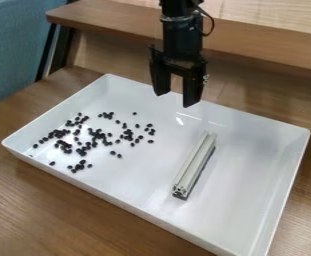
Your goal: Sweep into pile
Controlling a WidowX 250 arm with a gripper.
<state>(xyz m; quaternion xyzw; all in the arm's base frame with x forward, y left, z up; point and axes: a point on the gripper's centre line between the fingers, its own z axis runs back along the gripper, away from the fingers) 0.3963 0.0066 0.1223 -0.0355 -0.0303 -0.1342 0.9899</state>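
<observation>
End effector [175, 100] is hanging over white tray [244, 165], gaping wide, holding nothing | dark beans [88, 144] are lying scattered inside | metal bar [194, 165] is resting apart from them

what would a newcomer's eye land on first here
Probably the white tray, bright against the brown wooden table, with small dark beans scattered over its left part in the picture. Next, likely the black gripper hanging open over the tray's far side, and the pale metal bar lying right of the beans.
</observation>
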